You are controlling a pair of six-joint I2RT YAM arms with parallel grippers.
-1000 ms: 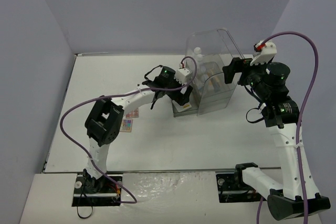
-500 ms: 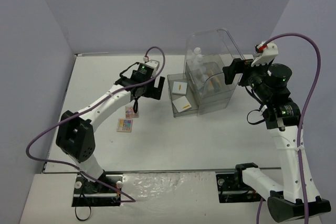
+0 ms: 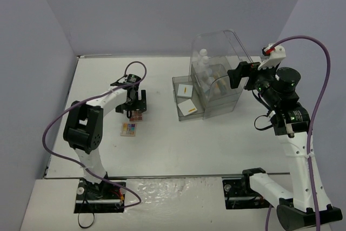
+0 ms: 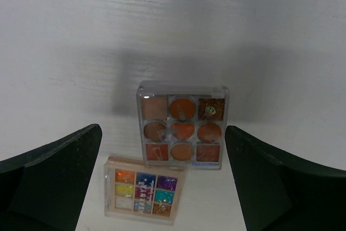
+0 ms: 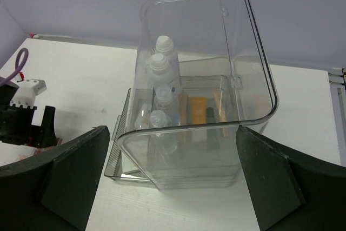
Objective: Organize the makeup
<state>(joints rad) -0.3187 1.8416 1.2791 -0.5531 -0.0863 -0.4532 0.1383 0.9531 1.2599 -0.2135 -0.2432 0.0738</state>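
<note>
Progress: mostly done. Two pieces are left to stow, by my reckoning.

One left claw (image 3: 135, 105): spread wide, holding nothing, poised over the loose pieces.

Loose on the tabletop (image 3: 162, 150), left side: one orange palette (image 4: 183, 124); one multicolour eyeshadow palette (image 4: 141, 190), just beside it, not touching.

One open drawer (image 3: 175, 93), pulled out to the left of the clear case (image 5: 246, 52): two pale flat pieces in it, each with an orange mark.

Inside the case: white bottles (image 5: 158, 63), apparently four, the lower two blurred; one beige tube (image 5: 198, 109); one black slim tube (image 5: 211, 118).

One right claw (image 3: 238, 75): spread wide, empty, beside the case.
</note>
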